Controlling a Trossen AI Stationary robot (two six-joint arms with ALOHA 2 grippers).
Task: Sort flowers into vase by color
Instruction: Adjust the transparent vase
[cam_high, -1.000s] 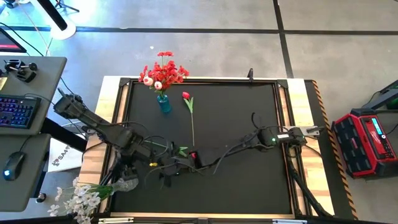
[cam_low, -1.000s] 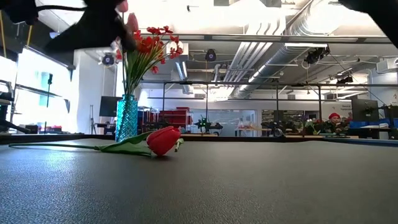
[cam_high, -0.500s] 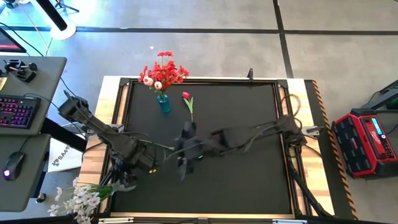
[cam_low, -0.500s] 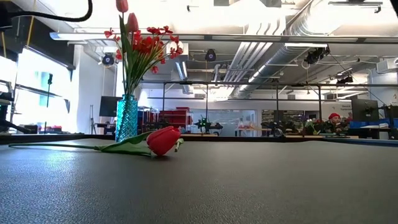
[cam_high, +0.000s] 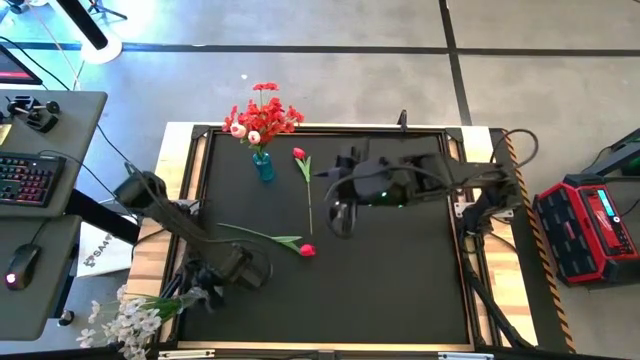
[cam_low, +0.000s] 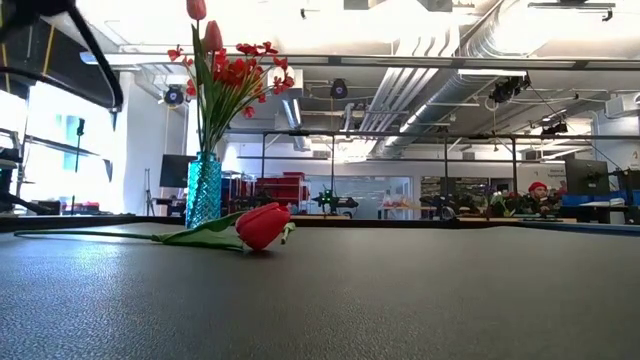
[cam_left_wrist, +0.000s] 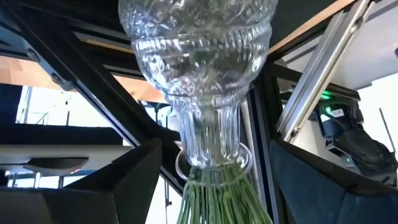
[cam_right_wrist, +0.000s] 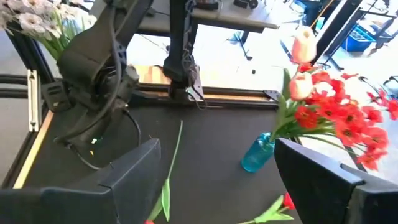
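Note:
A blue vase (cam_high: 263, 166) at the far left holds red flowers (cam_high: 262, 113) and pale pink tulip buds (cam_right_wrist: 303, 46). Two red tulips lie flat on the mat: one (cam_high: 299, 154) beside the blue vase, one (cam_high: 307, 250) near the middle. A clear glass vase (cam_left_wrist: 199, 74) with white sprays (cam_high: 128, 322) is at the near left corner. My left gripper (cam_high: 213, 286) is open with its fingers (cam_left_wrist: 134, 177) either side of the glass vase's neck (cam_left_wrist: 207, 140), apart from it. My right gripper (cam_high: 342, 192) hangs open high over the far middle.
The raised frame (cam_high: 320, 128) borders the black mat. A desk with a keyboard (cam_high: 25, 178) stands left of the table, and a red case (cam_high: 590, 225) sits on the floor at the right. Bare mat lies at the near right.
My right gripper has risen from beside the middle tulip and swung toward the far right, staying open. My left gripper has dropped and gone toward the near left corner, up to the glass vase's neck. Both tulips have stayed in place.

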